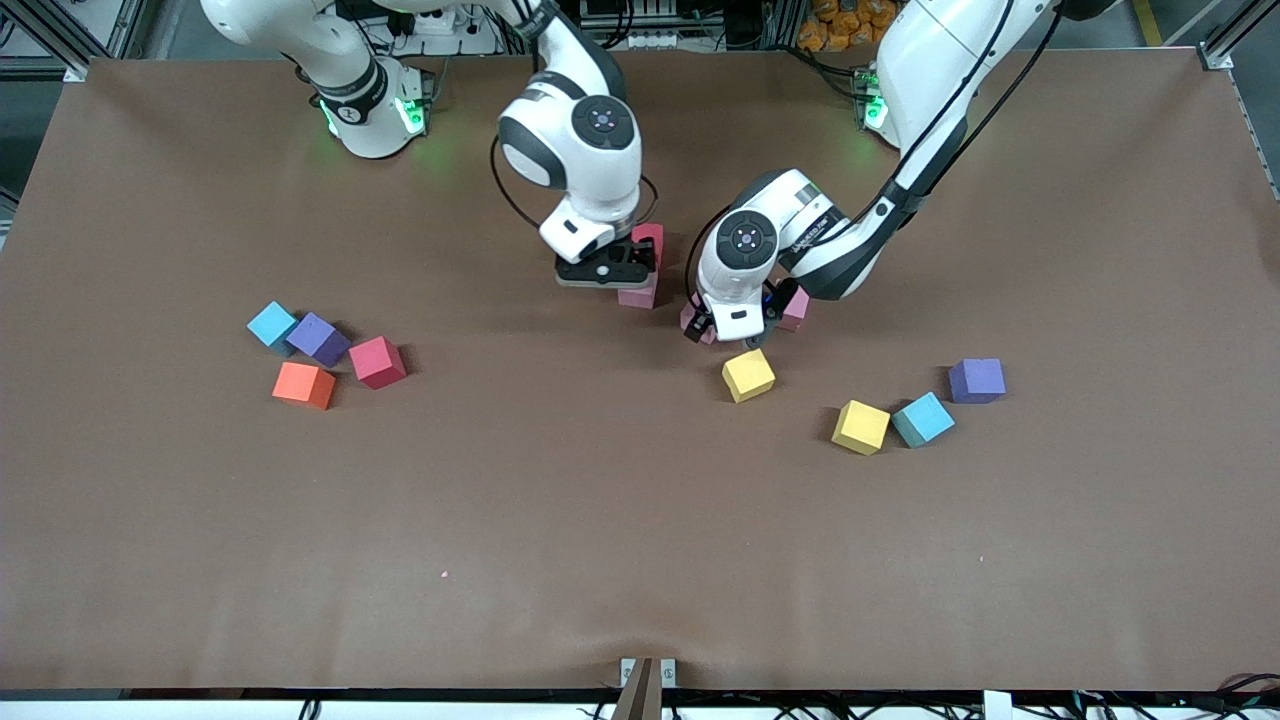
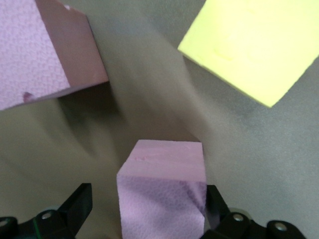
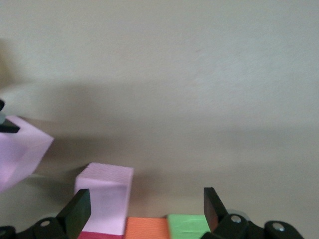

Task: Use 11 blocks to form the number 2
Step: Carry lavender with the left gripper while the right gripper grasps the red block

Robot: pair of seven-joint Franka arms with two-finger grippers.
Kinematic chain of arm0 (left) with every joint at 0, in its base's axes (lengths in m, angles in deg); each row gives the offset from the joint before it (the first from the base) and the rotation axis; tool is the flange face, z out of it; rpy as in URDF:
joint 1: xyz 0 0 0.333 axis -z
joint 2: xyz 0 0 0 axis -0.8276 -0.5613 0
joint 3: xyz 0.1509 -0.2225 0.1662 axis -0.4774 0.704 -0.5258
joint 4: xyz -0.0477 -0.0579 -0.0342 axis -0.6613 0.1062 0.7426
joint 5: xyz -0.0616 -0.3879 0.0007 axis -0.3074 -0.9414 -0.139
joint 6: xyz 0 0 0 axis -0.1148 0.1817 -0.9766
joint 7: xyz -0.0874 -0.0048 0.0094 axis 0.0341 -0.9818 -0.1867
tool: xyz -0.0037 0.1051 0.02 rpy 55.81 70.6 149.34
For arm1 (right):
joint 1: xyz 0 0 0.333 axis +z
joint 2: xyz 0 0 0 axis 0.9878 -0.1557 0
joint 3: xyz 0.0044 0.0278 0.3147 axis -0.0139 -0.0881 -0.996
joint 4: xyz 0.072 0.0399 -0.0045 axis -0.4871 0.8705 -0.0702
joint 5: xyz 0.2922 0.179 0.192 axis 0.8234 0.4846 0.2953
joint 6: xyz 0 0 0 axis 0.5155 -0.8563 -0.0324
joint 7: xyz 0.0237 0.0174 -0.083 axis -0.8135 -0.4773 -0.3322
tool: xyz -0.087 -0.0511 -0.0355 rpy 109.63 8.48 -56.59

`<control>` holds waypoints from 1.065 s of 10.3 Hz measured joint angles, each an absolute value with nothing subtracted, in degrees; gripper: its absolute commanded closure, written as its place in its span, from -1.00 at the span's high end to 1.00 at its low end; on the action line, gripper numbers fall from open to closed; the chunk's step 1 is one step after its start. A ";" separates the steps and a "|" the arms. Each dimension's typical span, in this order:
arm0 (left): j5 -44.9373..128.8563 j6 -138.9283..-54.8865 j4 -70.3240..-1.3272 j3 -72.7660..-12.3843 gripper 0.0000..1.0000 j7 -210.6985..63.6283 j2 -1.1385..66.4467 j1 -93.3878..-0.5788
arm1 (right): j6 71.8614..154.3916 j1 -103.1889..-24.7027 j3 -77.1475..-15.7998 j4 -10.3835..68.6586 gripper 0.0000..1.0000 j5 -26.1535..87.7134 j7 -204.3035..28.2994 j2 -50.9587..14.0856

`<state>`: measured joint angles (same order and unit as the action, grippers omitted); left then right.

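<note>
My left gripper (image 1: pixel 712 328) (image 2: pixel 144 209) is low at the table's middle, open around a pink block (image 2: pixel 162 194) (image 1: pixel 698 322). One finger (image 2: pixel 75 206) stands clear of that block. A second pink block (image 2: pixel 45 50) (image 1: pixel 795 308) and a yellow block (image 2: pixel 254 45) (image 1: pixel 748 375) lie close by. My right gripper (image 1: pixel 608 272) (image 3: pixel 144 206) hangs open over a joined group of blocks: pink (image 3: pixel 104 196) (image 1: pixel 638 294), orange (image 3: pixel 147 226), green (image 3: pixel 187 224) and red (image 1: pixel 650 240). In the front view the orange and green blocks are hidden under that hand.
Toward the right arm's end lie light blue (image 1: pixel 271 324), purple (image 1: pixel 318 338), red (image 1: pixel 377 361) and orange (image 1: pixel 303 384) blocks. Toward the left arm's end lie yellow (image 1: pixel 861 426), light blue (image 1: pixel 922 419) and purple (image 1: pixel 977 380) blocks. The brown table (image 1: pixel 600 520) stretches toward the front camera.
</note>
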<state>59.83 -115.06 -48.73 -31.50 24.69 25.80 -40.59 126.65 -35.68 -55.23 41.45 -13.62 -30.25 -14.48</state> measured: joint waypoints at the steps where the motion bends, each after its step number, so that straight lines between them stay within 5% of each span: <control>1: 59.83 -115.94 -48.82 -31.46 0.62 25.26 25.49 -40.28 | 126.26 -37.81 -55.21 42.72 1.00 -13.86 -34.27 -13.09; 2: 59.83 -116.50 -48.83 -31.46 -0.19 25.79 25.08 -40.05 | 126.18 -40.62 -55.18 44.40 1.00 -14.54 -38.95 -12.02; 3: 59.83 -116.96 -48.81 -31.49 -0.75 25.84 24.68 -40.04 | 126.25 -44.50 -55.14 46.60 1.00 -15.61 -44.12 -11.13; 4: 59.83 -117.19 -48.69 -31.60 -0.91 25.83 24.45 -40.09 | 127.35 -48.02 -55.09 48.86 1.00 -16.16 -48.34 -10.47; 11: 68.30 -117.42 -42.50 -31.33 -0.87 7.49 22.09 -39.92 | 134.98 -68.01 -54.79 58.61 1.00 -16.69 -81.57 -8.23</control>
